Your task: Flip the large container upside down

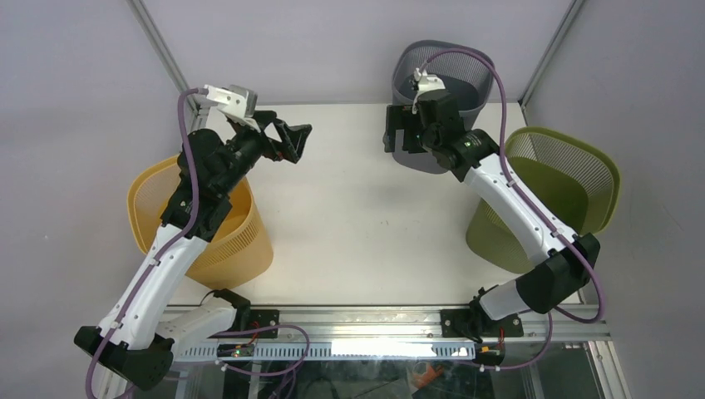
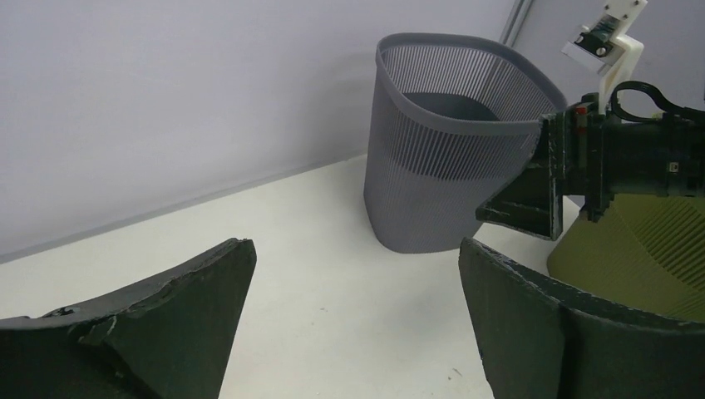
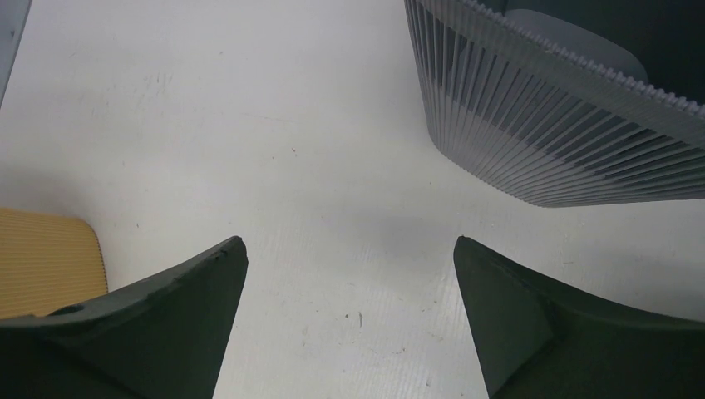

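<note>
Three ribbed plastic baskets stand upright with their open mouths up: a grey one (image 1: 465, 79) at the back, a green one (image 1: 565, 179) at the right, a yellow one (image 1: 224, 241) at the left. My right gripper (image 1: 400, 138) is open and empty, just left of the grey basket (image 3: 565, 125), above the table. My left gripper (image 1: 293, 138) is open and empty over the back left of the table, pointing at the grey basket (image 2: 449, 158). Neither gripper touches a basket.
The white table (image 1: 349, 224) lies between the baskets. Grey walls and metal frame posts close in the back and sides. The right gripper's finger (image 2: 532, 199) and the green basket (image 2: 640, 258) show in the left wrist view. The yellow basket's edge (image 3: 46, 258) shows in the right wrist view.
</note>
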Robot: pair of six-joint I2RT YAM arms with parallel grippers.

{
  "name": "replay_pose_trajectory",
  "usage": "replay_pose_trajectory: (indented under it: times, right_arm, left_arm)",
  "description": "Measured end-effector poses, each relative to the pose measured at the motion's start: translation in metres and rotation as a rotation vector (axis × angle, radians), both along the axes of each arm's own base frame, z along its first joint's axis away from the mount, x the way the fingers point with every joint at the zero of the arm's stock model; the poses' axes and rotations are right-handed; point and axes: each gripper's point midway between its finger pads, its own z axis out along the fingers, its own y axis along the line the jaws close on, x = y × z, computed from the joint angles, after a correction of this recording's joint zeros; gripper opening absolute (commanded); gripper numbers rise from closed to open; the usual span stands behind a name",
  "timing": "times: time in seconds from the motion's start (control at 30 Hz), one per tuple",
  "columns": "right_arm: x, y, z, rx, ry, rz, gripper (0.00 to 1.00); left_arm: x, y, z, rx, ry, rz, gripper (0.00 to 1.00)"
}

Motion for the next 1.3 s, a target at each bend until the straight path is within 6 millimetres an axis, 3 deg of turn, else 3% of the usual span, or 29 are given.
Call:
replay_pose_trajectory:
  times: [0.2, 0.57, 0.73, 0.97, 1.13, 1.3]
  right_arm:
    - [-0.008, -0.005, -0.009, -0.001, 0.0, 0.001, 1.0]
    - [-0.006, -0.004, 0.001, 0.018, -0.035, 0.002, 1.0]
    - [-0.005, -0.003, 0.0, 0.019, -0.036, 0.002, 0.99]
    - [-0.003, 0.004, -0.007, 0.026, -0.019, 0.025, 1.0]
    - [0.003, 0.016, -0.022, 0.03, 0.026, 0.055, 1.0]
    - [0.004, 0.023, -0.027, 0.043, 0.048, 0.073, 1.0]
  left_arm:
    - [0.006, -0.002, -0.006, 0.004, 0.02, 0.005, 0.99]
    - [0.008, 0.006, -0.008, -0.004, 0.052, 0.053, 0.99]
    - [0.001, 0.031, 0.004, 0.011, 0.08, 0.166, 0.99]
    - [-0.042, 0.08, 0.002, 0.003, 0.121, 0.316, 0.99]
    - [-0.062, 0.099, -0.023, -0.033, 0.232, 0.39, 0.95]
    - [-0.056, 0.1, -0.072, -0.001, 0.438, 0.458, 0.89]
